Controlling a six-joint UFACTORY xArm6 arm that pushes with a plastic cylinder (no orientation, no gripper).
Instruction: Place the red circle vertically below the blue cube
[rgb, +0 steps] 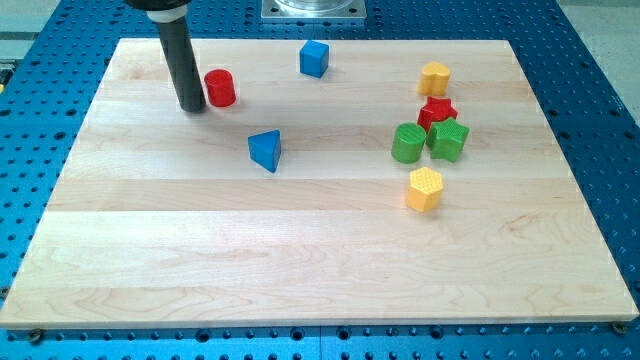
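The red circle (220, 88) is a short red cylinder at the board's upper left. The blue cube (314, 58) sits near the top edge, to the right of the red circle and slightly higher. My tip (193, 108) rests on the board just left of the red circle, almost touching it. The dark rod rises from there to the view's top.
A blue triangle (266, 150) lies below and between the two. At the right sit a yellow block (434, 78), a red star (437, 111), two green blocks (408, 143) (448, 140) and another yellow block (425, 188). The wooden board (300, 270) lies on a blue perforated table.
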